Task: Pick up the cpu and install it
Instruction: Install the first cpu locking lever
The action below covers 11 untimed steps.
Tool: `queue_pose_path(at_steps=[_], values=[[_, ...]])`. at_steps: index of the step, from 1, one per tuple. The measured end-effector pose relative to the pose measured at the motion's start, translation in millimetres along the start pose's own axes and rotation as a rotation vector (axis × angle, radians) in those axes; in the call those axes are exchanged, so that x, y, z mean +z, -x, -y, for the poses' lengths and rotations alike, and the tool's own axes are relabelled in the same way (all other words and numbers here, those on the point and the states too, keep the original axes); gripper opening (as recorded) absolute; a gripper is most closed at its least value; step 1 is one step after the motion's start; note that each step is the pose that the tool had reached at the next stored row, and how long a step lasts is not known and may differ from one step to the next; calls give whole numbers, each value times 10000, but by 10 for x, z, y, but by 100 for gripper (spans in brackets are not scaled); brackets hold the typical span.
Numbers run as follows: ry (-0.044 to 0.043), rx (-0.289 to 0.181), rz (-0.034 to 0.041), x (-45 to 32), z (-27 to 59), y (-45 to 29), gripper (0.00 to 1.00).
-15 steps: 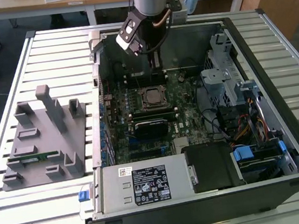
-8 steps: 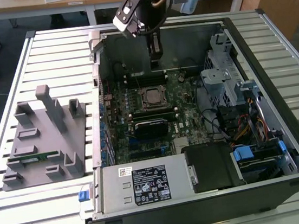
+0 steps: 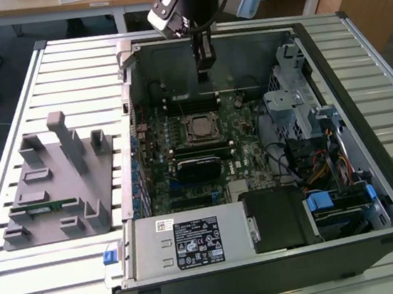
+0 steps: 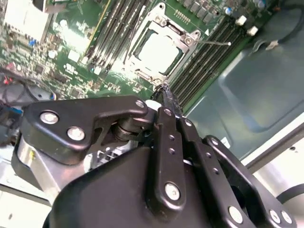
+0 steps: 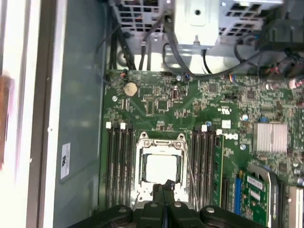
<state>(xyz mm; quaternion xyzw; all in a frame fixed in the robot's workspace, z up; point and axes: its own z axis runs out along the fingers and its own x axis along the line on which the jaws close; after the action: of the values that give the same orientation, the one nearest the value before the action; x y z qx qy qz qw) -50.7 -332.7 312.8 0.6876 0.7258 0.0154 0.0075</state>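
Note:
The cpu (image 5: 161,168) lies flat inside the metal-framed socket (image 5: 140,164) on the green motherboard, its pale silvery top facing up; it also shows in the second wrist view (image 4: 159,50) and the exterior view (image 3: 200,127). My gripper (image 3: 205,70) hangs inside the open computer case (image 3: 371,168), above the board and slightly toward the case's back wall from the socket. Its two black fingers are pressed together with nothing between them, as both wrist views show (image 5: 164,185) (image 4: 165,89). The socket's wire lever (image 5: 190,166) stands beside the frame.
Memory slots (image 5: 118,161) flank the socket on both sides. A grey fixture (image 3: 54,182) with a green memory stick (image 3: 49,205) sits on the slatted table at the exterior view's left. Power supply (image 3: 186,241), drive cage (image 3: 288,71) and cables (image 3: 313,161) crowd the case.

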Motion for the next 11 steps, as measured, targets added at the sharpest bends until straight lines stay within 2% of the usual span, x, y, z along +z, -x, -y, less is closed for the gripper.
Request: queue_pose_path(at_steps=[11], values=[[-23,-2010,-62,8,1,0,11]])
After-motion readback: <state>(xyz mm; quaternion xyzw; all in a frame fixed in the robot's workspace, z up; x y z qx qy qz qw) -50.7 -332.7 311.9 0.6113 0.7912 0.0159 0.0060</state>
